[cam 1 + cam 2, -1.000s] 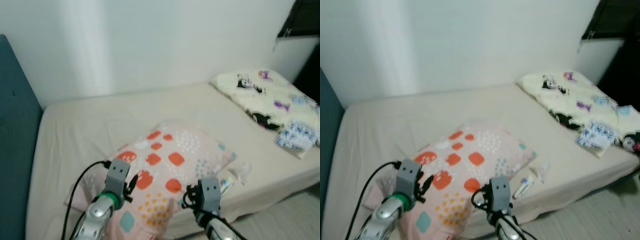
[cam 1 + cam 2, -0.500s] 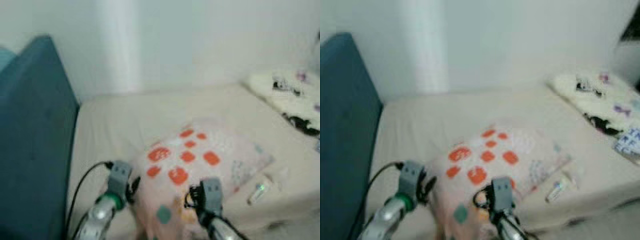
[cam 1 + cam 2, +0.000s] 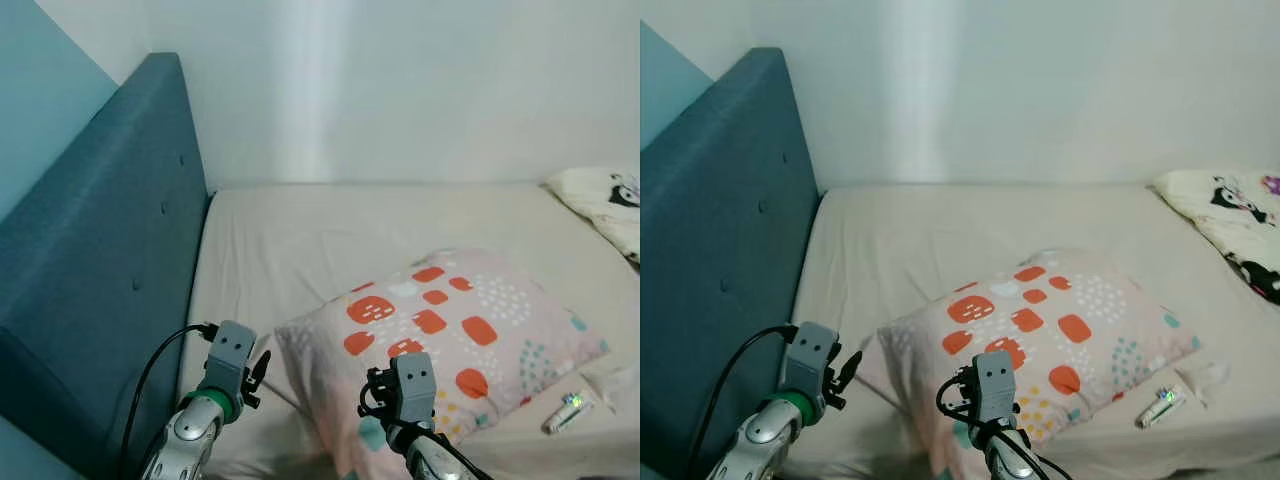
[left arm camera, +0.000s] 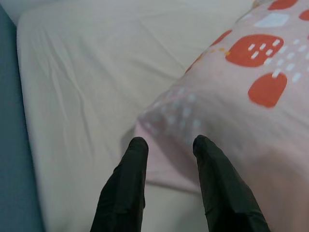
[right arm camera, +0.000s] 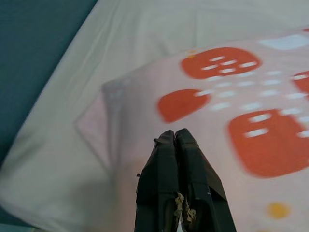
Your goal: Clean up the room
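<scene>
- The pillow lies on the bed with its long axis running from about 8 o'clock, near the robot, up to 2 o'clock, and its near corner sits between the two arms.
- The right gripper is over the pillow's near edge with its fingers pressed together. Whether a fold of the pillowcase is pinched between them cannot be told from these views.
- The left gripper has its fingers spread, and the pillow's pale corner lies just ahead of the tips, toward 1 o'clock in the head view.
- Judged from this, the right arm is the nearer one to the pillow's body, while the left arm is better placed for the free corner.
- The likely aim is to bring the pillow toward the teal headboard at 10 o'clock, where bare sheet lies open.
- The sheet is soft and creased, so the pillow should slide but may drag wrinkles.
- A small tube rests at 4 o'clock beside the pillow's far end, and a printed blanket lies at 2 o'clock.
</scene>
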You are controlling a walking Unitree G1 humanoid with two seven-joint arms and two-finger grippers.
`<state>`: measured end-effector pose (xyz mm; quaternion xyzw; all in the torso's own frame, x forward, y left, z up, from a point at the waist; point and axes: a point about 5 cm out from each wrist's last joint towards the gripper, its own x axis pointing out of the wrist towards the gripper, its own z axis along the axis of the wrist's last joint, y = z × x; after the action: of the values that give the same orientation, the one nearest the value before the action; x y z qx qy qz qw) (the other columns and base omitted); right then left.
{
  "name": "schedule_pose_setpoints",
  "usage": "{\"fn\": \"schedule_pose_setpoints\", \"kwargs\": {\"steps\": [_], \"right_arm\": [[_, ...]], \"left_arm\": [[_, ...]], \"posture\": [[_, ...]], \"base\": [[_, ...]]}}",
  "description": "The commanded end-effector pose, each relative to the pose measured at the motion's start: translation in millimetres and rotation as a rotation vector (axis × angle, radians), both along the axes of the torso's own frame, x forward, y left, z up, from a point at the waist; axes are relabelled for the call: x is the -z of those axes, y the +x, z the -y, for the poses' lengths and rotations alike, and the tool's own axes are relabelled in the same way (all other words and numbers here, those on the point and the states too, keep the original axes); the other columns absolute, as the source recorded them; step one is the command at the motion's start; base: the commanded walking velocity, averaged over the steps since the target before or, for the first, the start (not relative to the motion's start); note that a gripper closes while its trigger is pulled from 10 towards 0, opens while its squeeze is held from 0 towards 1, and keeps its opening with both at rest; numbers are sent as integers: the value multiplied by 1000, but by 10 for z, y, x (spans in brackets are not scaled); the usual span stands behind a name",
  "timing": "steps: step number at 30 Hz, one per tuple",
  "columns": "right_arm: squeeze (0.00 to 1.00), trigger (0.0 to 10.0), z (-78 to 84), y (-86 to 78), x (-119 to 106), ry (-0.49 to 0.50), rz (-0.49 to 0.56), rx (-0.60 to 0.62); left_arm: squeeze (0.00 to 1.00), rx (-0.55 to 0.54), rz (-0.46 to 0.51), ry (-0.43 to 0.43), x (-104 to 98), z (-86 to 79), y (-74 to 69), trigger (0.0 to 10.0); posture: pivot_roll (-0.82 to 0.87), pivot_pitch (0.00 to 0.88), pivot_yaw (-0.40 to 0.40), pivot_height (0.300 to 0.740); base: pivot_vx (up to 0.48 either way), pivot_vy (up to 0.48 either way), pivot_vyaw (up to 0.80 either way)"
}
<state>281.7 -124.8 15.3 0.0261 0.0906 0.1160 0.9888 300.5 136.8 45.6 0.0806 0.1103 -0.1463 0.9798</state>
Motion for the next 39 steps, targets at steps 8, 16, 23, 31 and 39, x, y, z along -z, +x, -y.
{"fn": "schedule_pose_setpoints", "kwargs": {"steps": [8, 16, 23, 31, 39], "right_arm": [[0, 10000, 54, -65, 72, -12, -28, 12], [0, 10000, 49, -75, 83, -7, -35, 3], [0, 10000, 37, -70, 78, -5, -33, 0], [0, 10000, 40, -62, 76, -14, -33, 3], [0, 10000, 46, -66, 79, -13, -34, 7]], "left_arm": [[0, 16, -18, -4, 28, 52, -25, 10000], [0, 11, -22, -1, 33, 52, -21, 10000], [0, 2, -25, 6, 40, 43, -11, 10000], [0, -10, -30, 5, 54, 24, -6, 10000], [0, -24, -59, 14, 117, -29, -23, 10000]], "posture": [[-147, 0, 50, 740], [-149, 0, 52, 740], [-149, 0, 52, 740], [-150, 0, 53, 740], [-152, 0, 55, 740]], "base": [[0, -32, 0], [0, 0, 0], [0, 0, 0], [0, 0, 0], [-314, 0, 0]]}}
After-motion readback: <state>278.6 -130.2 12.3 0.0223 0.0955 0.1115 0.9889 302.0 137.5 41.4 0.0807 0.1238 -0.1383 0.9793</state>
